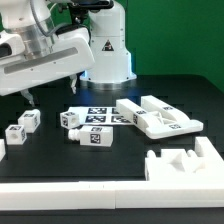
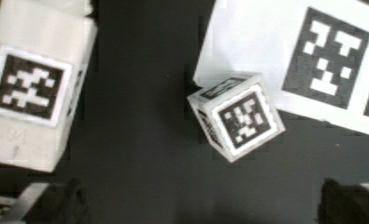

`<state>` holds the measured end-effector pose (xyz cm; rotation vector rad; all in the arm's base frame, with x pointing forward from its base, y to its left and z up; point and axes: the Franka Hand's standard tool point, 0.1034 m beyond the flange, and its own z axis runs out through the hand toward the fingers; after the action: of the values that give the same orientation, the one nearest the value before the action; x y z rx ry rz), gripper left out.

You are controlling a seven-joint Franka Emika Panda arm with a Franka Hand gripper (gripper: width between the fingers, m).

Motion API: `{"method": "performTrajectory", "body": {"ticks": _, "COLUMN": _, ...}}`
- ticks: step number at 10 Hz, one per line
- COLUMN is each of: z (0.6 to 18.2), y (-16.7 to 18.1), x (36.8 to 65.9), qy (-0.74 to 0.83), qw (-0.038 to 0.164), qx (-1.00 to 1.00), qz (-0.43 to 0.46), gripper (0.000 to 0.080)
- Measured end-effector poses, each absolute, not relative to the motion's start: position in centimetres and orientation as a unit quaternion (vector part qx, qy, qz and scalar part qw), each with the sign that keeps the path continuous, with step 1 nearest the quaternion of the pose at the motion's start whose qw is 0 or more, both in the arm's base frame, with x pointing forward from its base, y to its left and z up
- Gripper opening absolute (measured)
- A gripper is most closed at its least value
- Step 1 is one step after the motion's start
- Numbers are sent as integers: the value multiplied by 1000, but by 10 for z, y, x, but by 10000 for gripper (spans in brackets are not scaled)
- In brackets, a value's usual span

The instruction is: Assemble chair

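Exterior view: white border rail (image 1: 80, 203) ran along the front edge of the black table (image 1: 60, 165). Just behind it, toward the exterior view's right, notched chair slab (image 1: 185, 160) lay flat. Mid-table: small tagged blocks (image 1: 28, 121) sat loose, marker board (image 1: 105, 112) between them and the larger chair piece (image 1: 165, 118). Tool (image 1: 50, 92) hung above the table, fingers spread, gripping nothing. Wrist view: single block (image 2: 234, 118) sat under it, untouched, just beside the marker board. Green backdrop (image 1: 216, 45) stood farthest back.

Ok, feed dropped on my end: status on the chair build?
Gripper open, empty, above table. Small tagged block beneath it, loose, beside marker board. Second block close by, no obstruction.
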<state>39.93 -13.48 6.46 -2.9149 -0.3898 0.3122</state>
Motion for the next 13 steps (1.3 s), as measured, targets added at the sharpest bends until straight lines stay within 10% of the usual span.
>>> {"method": "performTrajectory", "body": {"ticks": 2, "z": 63, "y": -131, "x": 399, "qy": -138, "qw": 94, "qx": -970, "qz": 179, "gripper": 649}}
{"method": "performTrajectory", "body": {"ticks": 5, "z": 61, "y": -176, "x": 425, "qy": -78, "qw": 46, "qx": -952, "qz": 291, "gripper": 649}}
{"method": "performTrajectory", "body": {"ticks": 13, "z": 33, "y": -204, "x": 412, "qy": 14, "qw": 48, "qx": -922, "qz": 384, "gripper": 649}}
